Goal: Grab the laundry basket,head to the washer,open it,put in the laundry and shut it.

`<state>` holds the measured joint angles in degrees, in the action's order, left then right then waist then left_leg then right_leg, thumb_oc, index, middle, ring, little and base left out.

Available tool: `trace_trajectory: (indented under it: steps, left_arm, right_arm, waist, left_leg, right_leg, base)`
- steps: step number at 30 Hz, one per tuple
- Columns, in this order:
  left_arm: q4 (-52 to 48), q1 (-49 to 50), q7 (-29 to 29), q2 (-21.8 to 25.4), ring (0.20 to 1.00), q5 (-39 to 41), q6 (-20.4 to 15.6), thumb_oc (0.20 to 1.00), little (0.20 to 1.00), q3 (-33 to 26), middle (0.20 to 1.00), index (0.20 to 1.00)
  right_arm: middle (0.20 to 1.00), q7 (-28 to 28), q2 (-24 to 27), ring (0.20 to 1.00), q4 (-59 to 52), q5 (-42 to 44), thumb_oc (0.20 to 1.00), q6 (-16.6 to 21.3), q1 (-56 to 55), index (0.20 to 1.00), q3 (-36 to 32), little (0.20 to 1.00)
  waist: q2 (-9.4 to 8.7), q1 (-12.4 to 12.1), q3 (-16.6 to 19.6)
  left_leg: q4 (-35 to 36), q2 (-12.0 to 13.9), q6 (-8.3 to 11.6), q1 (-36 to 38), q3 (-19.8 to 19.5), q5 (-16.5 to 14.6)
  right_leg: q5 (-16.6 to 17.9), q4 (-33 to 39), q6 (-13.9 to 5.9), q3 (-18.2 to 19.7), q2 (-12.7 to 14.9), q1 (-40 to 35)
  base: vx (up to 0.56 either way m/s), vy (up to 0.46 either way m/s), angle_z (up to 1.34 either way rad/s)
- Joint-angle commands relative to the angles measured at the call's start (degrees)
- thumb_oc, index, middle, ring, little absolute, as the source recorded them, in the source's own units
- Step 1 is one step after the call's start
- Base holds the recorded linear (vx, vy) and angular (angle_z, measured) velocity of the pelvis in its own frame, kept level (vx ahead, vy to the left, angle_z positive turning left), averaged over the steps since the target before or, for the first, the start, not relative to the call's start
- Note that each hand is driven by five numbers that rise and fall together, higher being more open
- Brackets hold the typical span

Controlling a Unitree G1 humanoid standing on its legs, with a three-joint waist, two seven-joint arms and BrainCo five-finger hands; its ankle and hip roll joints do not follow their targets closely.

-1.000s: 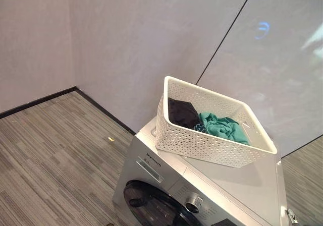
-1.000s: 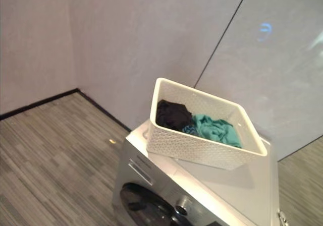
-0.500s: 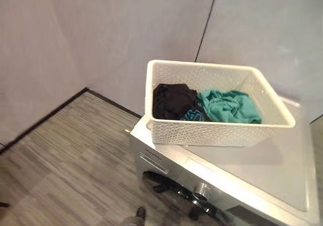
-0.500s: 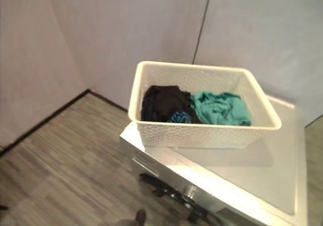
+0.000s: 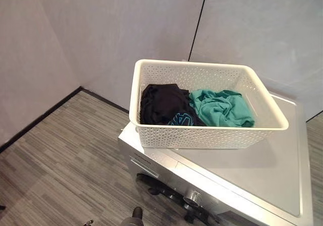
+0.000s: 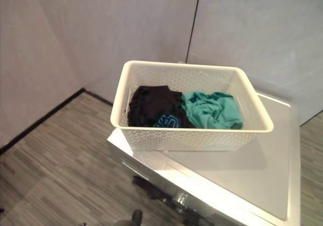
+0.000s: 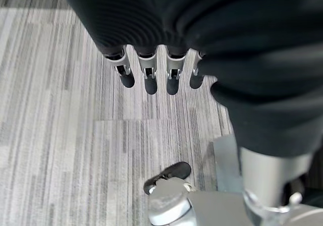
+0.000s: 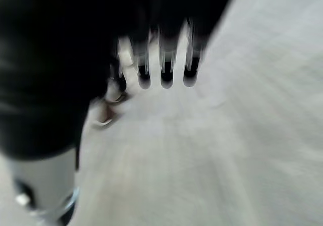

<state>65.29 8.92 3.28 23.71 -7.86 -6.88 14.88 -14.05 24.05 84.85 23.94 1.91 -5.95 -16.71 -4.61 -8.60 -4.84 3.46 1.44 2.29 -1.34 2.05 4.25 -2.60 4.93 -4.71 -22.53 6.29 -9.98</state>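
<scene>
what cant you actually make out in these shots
- Washer door: cut off by the bottom edge of both eye views, so open or shut is unclear.
- Clothes under the black garment and teal garment: hidden inside the laundry basket.
- Right hand: motion blur; the surface beneath is unreadable.
- Left hand: fingers hang straight over floor, holding nothing.
</scene>
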Motion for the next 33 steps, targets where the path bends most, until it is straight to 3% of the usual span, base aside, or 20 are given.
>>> trace_trajectory:
  steps: [1,11,33]
  left_arm:
    - [2.81,-1.2,0.38,-3.94,1.0,-1.23,1.0,1.0,1.0,1.08,1.0,1.0]
    - [2.98,-0.79,-2.88,-5.51,1.0,1.92,1.67,1.0,1.0,-0.26,1.0,1.0]
    - [2.08,-2.6,-2.28,-5.14,1.0,3.62,1.46,1.0,1.0,-2.08,1.0,1.0]
  right_arm:
    - [1.0,3.44,1.16,1.0,2.92,1.23,1.0,-2.22,-1.17,1.0,2.07,1.0]
    - [1.0,11.77,-5.51,1.0,4.87,-2.16,1.0,-5.84,-5.48,1.0,7.9,1.0]
    - [1.0,16.19,-6.31,1.0,0.57,-10.36,1.0,-5.08,-3.2,1.0,16.18,1.0]
  waist:
    - [6.23,-0.19,0.8]
    - [6.75,0.92,1.04]
    - [6.37,0.66,1.22]
  left_leg:
    - [1.54,1.82,0.91,-0.58,-0.91,-0.54]
    - [1.54,2.09,0.74,-0.22,-0.03,-0.7]
    - [1.54,1.91,0.82,-0.61,-1.39,-0.2]
  right_leg:
    - [-6.42,-4.91,-0.41,-1.84,-1.66,-2.1]
    - [-5.93,-4.52,-0.23,-1.11,-1.56,-2.0]
    - [-6.46,-4.54,0.34,-1.56,-1.8,-2.28]
  base:
    - [0.0,0.0,0.0]
    - [0.0,0.003,-0.02]
    - [0.0,-0.003,0.01]
